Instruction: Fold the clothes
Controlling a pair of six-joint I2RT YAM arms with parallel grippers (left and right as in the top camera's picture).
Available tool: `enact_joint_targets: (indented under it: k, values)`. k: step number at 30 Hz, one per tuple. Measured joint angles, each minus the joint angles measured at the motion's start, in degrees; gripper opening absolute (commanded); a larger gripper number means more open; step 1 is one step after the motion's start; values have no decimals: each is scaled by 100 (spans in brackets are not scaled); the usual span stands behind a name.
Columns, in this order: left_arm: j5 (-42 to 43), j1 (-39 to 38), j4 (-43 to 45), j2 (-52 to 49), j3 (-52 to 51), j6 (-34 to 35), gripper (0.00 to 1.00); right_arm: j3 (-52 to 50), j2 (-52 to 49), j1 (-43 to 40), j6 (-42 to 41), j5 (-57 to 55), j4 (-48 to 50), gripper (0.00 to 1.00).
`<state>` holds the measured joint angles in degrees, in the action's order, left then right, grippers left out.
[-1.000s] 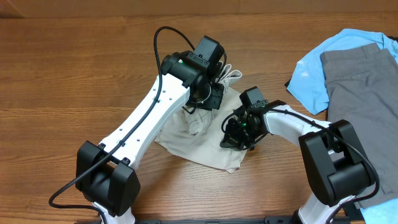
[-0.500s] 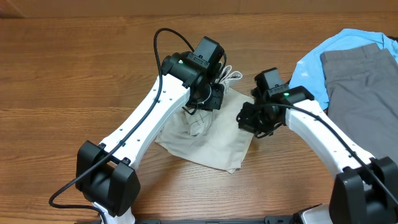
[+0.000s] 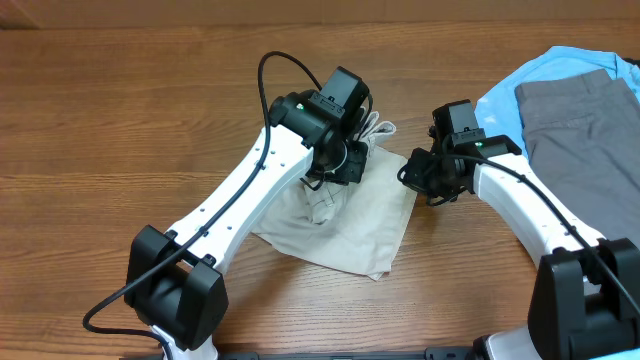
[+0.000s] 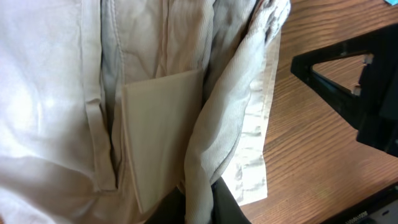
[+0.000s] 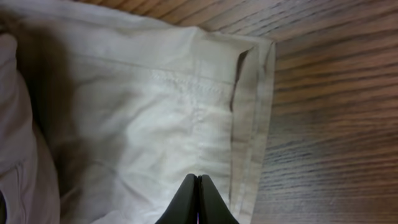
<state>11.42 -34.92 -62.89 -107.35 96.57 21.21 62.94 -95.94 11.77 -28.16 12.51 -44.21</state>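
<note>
Shorts [image 3: 350, 225] lie mid-table, long axis roughly 12 to 6 o'clock, with left gripper [image 3: 340, 172] pinching their 12 o'clock end and right gripper [image 5: 198, 182], closed and empty, at their 3 o'clock hem.

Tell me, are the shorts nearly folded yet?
Not yet. Done: the shorts look roughly doubled over, but they are lumpy in the middle. In hand: the left end effector pinches a bunched fold near the top, and the right end effector is shut and empty above the cloth by an edge. Left: smoothing the lumps and finishing a flat, neat fold.
</note>
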Motion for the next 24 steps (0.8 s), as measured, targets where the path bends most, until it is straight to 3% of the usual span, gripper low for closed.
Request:
enact_joint_targets:
  k: [10,24]
  values:
    - [332,-35,632,0,-601,184,4,-192,-826,0,24,-81,546,4]
    - [1005,-116,1003,0,-629,269,6,-599,-743,-13,-31,-35,1106,4]
